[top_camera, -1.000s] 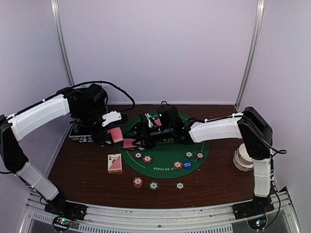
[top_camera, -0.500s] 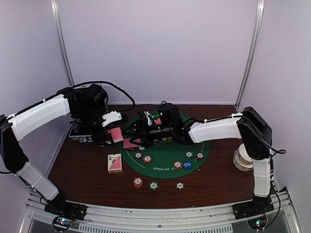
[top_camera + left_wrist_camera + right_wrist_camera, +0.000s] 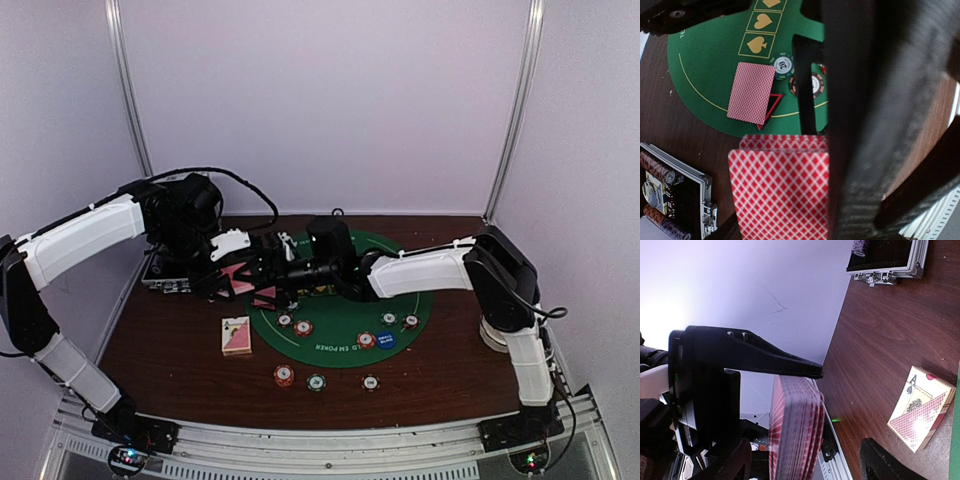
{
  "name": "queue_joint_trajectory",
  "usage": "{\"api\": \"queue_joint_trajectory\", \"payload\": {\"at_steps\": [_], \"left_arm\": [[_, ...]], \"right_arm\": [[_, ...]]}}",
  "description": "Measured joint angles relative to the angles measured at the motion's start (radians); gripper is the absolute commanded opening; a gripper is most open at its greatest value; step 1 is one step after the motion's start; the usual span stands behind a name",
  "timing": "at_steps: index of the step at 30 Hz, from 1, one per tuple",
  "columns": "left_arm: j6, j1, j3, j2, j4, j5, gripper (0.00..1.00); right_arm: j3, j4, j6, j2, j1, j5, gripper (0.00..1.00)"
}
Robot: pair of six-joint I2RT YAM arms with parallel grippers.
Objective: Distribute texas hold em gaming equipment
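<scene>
Well, chips point(image 3: 657, 168) (stacked) inside case point(image 3: 703, 196)

Case point(image 3: 165, 280): black, silver-edged, far left on the table point(image 3: 170, 365).
Mat point(image 3: 335, 325): round green felt, mid-table.
White roll point(image 3: 491, 336): right edge.

Card deck point(image 3: 780, 192) backs: red/white diamond lattice. Felt mat point(image 3: 700, 70): green w/ yellow lines, suit boxes. Triangle point(image 3: 771, 106): blk, red edge. Table point(image 3: 670, 130): dk brown.
</scene>
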State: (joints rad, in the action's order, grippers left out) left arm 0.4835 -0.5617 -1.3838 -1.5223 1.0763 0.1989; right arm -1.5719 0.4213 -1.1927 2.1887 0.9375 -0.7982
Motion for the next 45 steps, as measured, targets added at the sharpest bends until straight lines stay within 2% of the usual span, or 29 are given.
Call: {"api": "queue_joint_trajectory", "payload": {"at_steps": [10, 24, 41, 45], "left_arm": [[-0.003, 0.0, 0.0, 0.0, 0.001, 0.003, 0.0], [-0.003, 0.0, 0.0, -0.002, 0.009, 0.002, 0.0], [-0.003, 0.0, 0.0, -0.002, 0.017, -0.005, 0.0], [-0.002, 0.0, 0.0, -0.002, 0.018, -0.006, 0.0]], "right_arm": [[-0.106, -0.006, -0.026, 0.087, 0.008, -0.012, 0.72], [-0.058, 0.019, -0.028, 0.073, -0.028, -0.035, 0.59], [-0.006, -0.014, -0.01, -0.005, -0.05, -0.052, 0.25], [0.002, -0.017, -0.019, -0.016, -0.053, -0.057, 0.13]]}}
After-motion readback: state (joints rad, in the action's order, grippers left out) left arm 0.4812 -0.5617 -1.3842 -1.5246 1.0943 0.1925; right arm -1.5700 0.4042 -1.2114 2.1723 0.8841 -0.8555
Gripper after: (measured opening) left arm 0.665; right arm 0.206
